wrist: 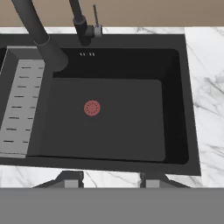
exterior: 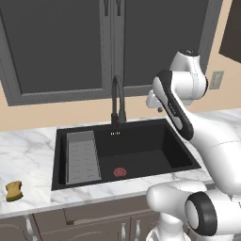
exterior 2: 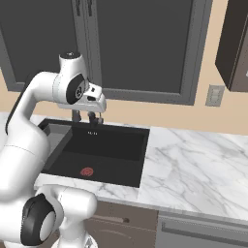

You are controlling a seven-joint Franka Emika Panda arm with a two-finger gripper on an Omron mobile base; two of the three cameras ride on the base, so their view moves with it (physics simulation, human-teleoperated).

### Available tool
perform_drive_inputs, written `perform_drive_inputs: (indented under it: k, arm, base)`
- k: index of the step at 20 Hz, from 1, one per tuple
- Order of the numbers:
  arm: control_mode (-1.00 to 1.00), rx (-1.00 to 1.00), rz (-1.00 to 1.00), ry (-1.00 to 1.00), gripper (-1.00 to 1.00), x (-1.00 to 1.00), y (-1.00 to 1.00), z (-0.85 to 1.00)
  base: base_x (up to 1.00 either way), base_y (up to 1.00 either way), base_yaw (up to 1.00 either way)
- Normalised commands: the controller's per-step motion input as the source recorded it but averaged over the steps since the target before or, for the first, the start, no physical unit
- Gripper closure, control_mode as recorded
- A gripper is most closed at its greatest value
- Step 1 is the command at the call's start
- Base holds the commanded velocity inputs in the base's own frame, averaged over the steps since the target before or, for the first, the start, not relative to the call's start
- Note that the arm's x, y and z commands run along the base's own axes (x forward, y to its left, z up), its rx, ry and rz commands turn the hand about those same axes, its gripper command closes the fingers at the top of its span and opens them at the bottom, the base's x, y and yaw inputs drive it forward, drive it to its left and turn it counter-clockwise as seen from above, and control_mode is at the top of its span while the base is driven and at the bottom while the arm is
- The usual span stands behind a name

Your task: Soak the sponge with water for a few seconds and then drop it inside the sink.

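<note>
Left base view: sponge (exterior: 14, 190) on counter, well apart from gripper (exterior 2: 95, 117).

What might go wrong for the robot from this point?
The sponge lies far out on the counter left of the sink, while the gripper hangs open and empty above the basin, so the arm faces a long sideways reach. The tall faucet stands near that path and might get bumped. No stream shows at the spout, so the sponge could stay dry unless the tap gets turned on.
</note>
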Motion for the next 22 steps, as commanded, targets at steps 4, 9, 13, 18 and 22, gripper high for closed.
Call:
perform_drive_inputs:
  k: [4,9,13,18,22]
  arm:
    - [-1.0,0.02,0.0,0.04,-1.0,0.15,-0.06,0.0]
    - [-1.0,0.0,0.0,0.0,-1.0,0.0,0.0,0.0]
    - [-1.0,0.0,0.0,0.0,-1.0,0.0,0.0,0.0]
    - [-1.0,0.0,0.0,0.0,-1.0,0.0,0.0,0.0]
    - [-1.0,0.0,0.0,0.0,-1.0,0.0,0.0,0.0]
  base:
    - [0.0,0.0,0.0]
    - [0.0,0.0,0.0]
    - [0.0,0.0,0.0]
    - [0.0,0.0,0.0]
    - [0.0,0.0,0.0]
